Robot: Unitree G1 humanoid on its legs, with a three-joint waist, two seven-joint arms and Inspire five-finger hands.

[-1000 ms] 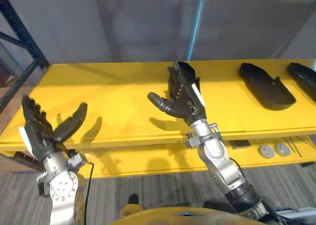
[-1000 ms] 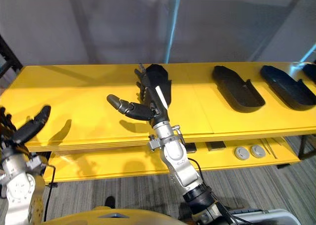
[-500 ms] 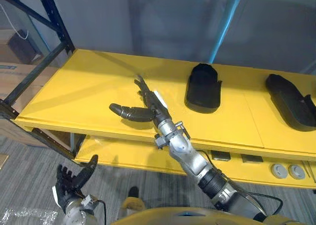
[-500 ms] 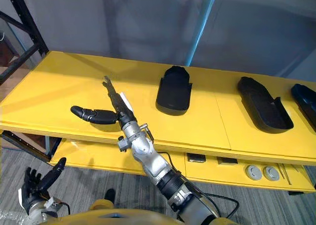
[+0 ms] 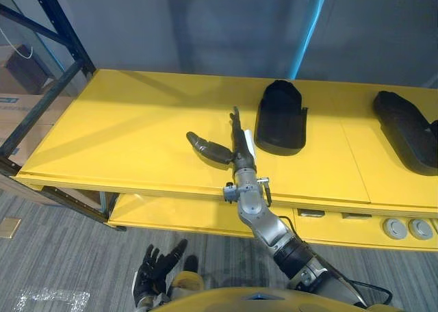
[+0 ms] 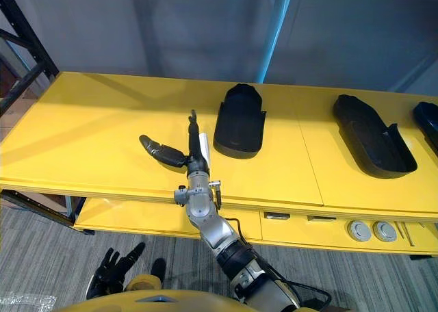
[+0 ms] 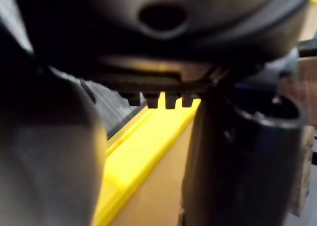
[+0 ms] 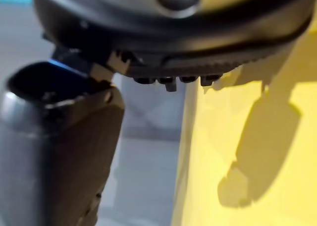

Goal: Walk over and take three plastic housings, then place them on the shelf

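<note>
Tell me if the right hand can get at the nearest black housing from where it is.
Probably yes: the right hand is open over the yellow shelf, right beside the housing, with bare surface between them and nothing in the way.

Black plastic housings (image 6: 239,120): three
Round grey discs (image 6: 356,230): two
Yellow shelf levels (image 6: 102,120): two
Hands: two, left hand (image 6: 113,267), right hand (image 6: 194,158)

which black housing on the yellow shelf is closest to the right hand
The leftmost housing, lying just right of the open right hand. The middle housing and rightmost housing sit farther right along the shelf.
</note>
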